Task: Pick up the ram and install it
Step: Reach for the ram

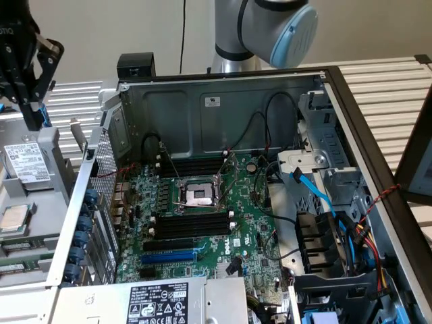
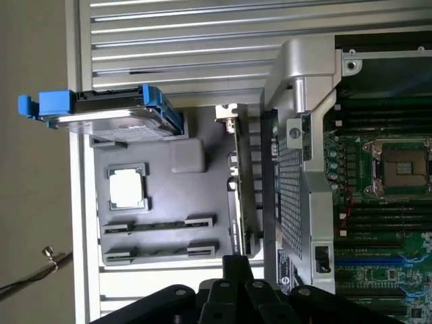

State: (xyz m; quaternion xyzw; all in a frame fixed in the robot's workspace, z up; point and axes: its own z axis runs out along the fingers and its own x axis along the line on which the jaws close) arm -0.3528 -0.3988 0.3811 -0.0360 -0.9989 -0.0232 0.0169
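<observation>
The gripper (image 1: 31, 116) (image 2: 236, 265) is seen high over a grey moulded tray (image 1: 48, 169) (image 2: 202, 196) at the exterior view's left, outside the open case (image 1: 202, 108). Its black fingers are drawn together at the tips and nothing is gripped between them. Free air is left all round them.

The ram (image 2: 158, 223) is seated on edge in the tray and shows as a thin dark strip between two grey end blocks. A second strip (image 2: 158, 251) of the same shape is set just beside it. Chips and label cannot be made out from above. A square, metal-lidded processor (image 2: 127, 187) (image 1: 13, 216) is held in a pocket near the strips. Beyond it a hard drive (image 2: 101, 116) (image 1: 23, 162) is carried in a blue plastic bracket.

Along the tray's edge nearest the case a flat card (image 2: 237, 196) is stood upright. It is close against the perforated sheet-metal wall (image 2: 291, 182), so little room is left on that side.

Inside the case the green motherboard (image 1: 250, 236) is laid flat. Long black memory slots (image 1: 192, 223) with white end latches are ranged in parallel rows on both sides of the square socket (image 1: 199, 196). A blue expansion slot (image 1: 169, 256) is set beside the nearer rows. Black and blue cables (image 1: 324, 202) are crowded along the exterior view's right. The case and the tray are carried on a ribbed metal tabletop (image 1: 391, 88) (image 2: 202, 40).
</observation>
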